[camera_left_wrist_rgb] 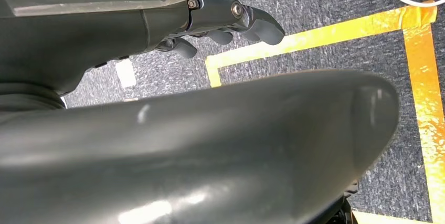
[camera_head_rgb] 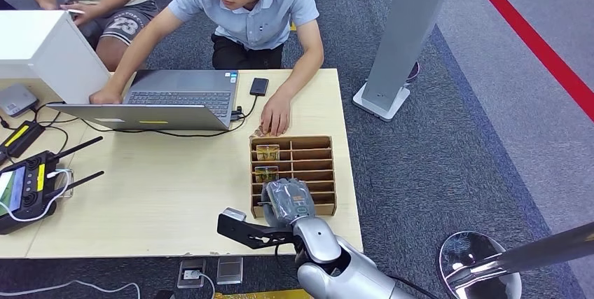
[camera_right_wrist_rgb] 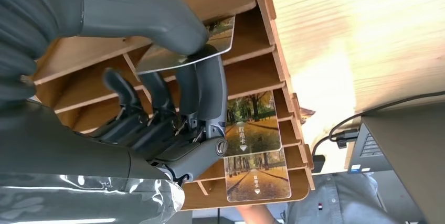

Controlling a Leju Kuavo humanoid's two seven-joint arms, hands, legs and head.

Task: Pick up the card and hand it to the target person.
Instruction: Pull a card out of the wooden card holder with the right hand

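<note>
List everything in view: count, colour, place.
card rack: one, wooden, table's right end
cards: three, autumn-tree print; two standing in slots, one pinched
laptop: one, grey, open, far side
small cabled box: one, black, beside laptop
controller: one, black, left edge
white box: one, far left
table: one, light wood
people: two, beyond table
right robot hand: over rack, pinching card
left robot hand: empty, above carpet
</note>
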